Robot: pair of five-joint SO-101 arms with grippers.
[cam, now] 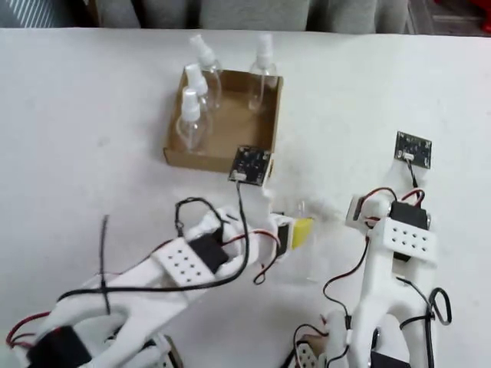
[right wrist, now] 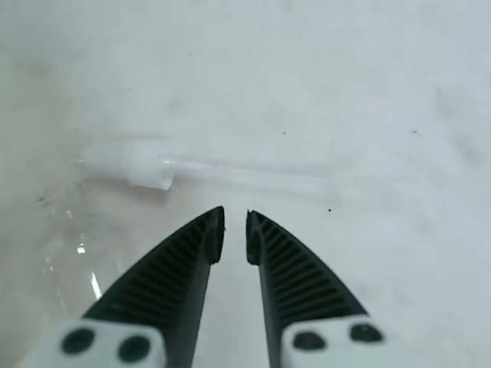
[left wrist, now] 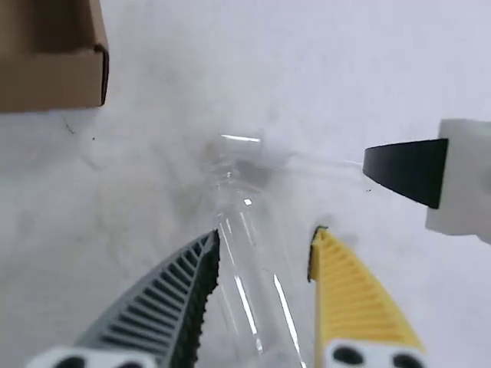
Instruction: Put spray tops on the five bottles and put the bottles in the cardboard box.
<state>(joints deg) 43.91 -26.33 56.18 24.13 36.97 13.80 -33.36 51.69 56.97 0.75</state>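
Left gripper point(left wrist: 265, 238): jaws open above the uncapped bottle point(left wrist: 242, 176), grey one side, yellow the other. The bottle lies on its side on the table point(cam: 92, 115), about mid-table, nearer the near edge than the cardboard box point(cam: 219, 157). Right gripper point(right wrist: 234, 218): jaws almost closed, only a thin gap, holding nothing, just above the table. A loose spray top point(right wrist: 146, 165) with its tube lies flat just beyond the tips, beside the bottle's neck. The box holds four capped bottles point(cam: 192, 123), upright.
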